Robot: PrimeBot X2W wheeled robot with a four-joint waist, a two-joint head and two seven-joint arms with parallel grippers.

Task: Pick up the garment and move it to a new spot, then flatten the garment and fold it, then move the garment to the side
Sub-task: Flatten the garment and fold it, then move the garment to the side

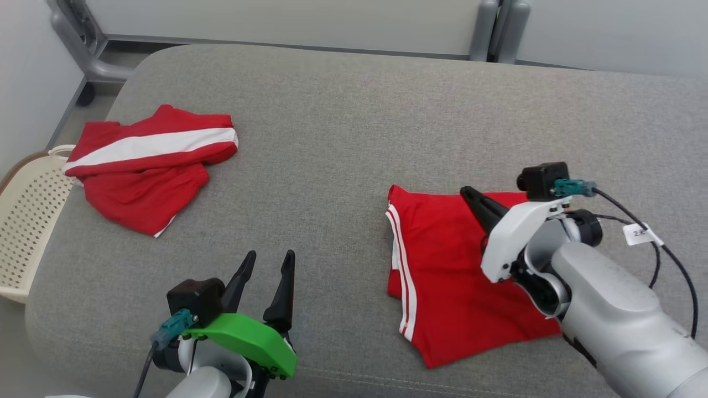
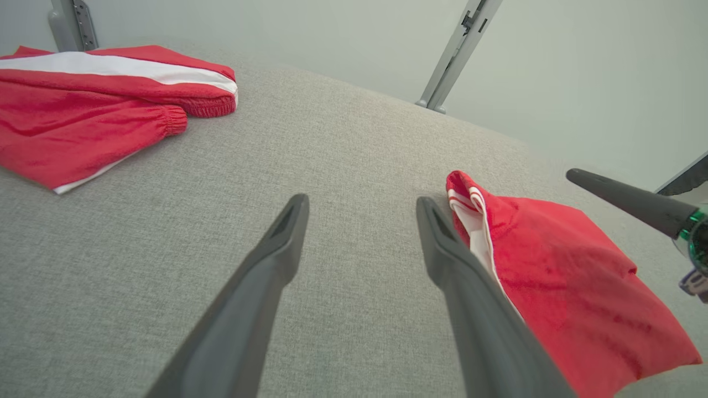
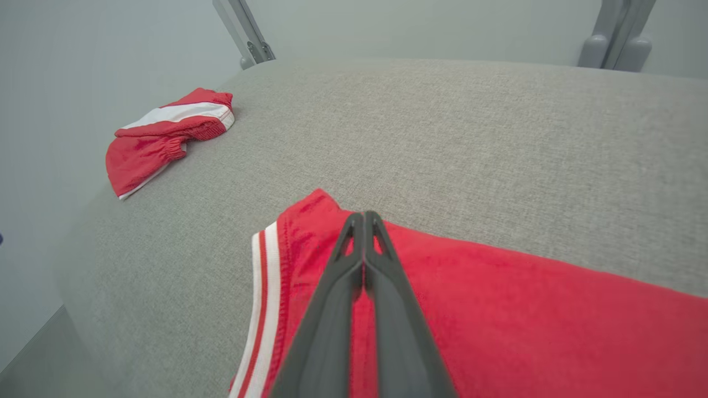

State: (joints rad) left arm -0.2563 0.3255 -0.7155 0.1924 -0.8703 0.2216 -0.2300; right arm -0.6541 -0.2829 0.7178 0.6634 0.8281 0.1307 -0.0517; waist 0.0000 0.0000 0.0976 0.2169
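left pincer [image 1: 270, 255] released over cushion [image 1: 343, 121] | right pincer [image 1: 467, 192] clenched, tips above red shorts [image 1: 442, 276] | second red garment [image 1: 138, 188] well apart

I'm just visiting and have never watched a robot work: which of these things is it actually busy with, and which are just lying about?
In the job: red folded garment with thin white stripes, under the shut right claw; open left claw; grey fabric cushion it lies on.
Lying about, likely: red garment with a broad white band; cream perforated plastic basket; grey metal frame.
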